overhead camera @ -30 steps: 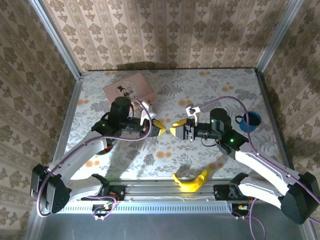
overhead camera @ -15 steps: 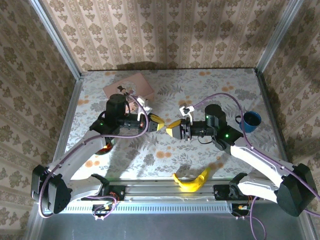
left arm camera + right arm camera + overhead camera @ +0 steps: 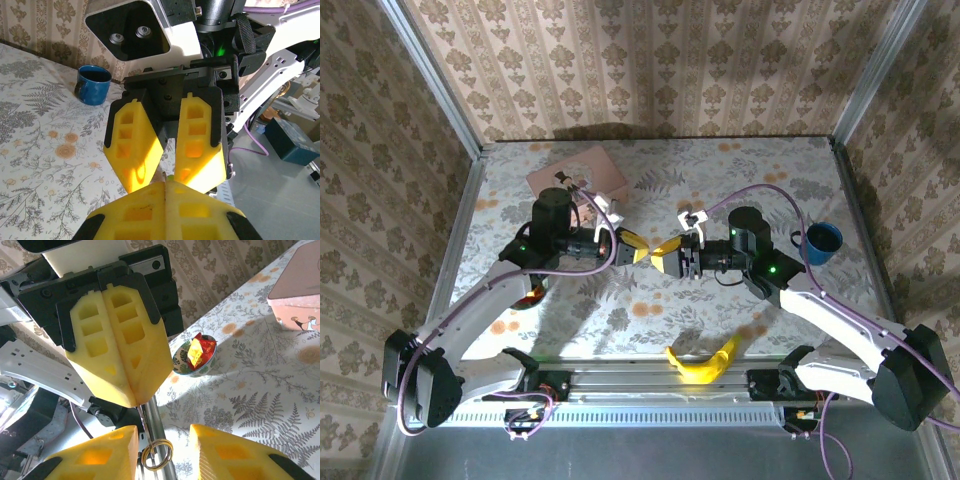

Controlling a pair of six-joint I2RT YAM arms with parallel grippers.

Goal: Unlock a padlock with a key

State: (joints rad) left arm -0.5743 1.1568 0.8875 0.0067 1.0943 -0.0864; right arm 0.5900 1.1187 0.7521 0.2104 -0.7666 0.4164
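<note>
Two robot arms meet tip to tip above the middle of a flower-patterned table (image 3: 720, 170). The unlocking looks barely begun. There is no sign of a freed shackle, and the padlock and key are too small, or too hidden among the yellow fingertips, to pick out for certain. Judging by the pose, the left arm is holding out one small part to the right arm in mid-air. Putting the key in, turning it and freeing the shackle all seem left to do.

The left gripper (image 3: 131, 397) is clenched, its two yellow fingers pressed flat together with no gap. Something thin is pinched at the tip. The right gripper (image 3: 166, 174) faces it, partly spread, with a clear gap between its fingers (image 3: 95, 457). In that gap, just below the left gripper's tip, sits a small brass-coloured wire ring (image 3: 156, 454). It lies close to one finger, but contact cannot be confirmed, and whether it belongs to the key or the padlock is unclear. Nothing is visibly clamped by the right gripper.

Around them are a pink tin (image 3: 578, 172) at the far left, a blue mug (image 3: 820, 241) to the right and a banana (image 3: 702, 360) at the near edge, all well apart from the grippers
</note>
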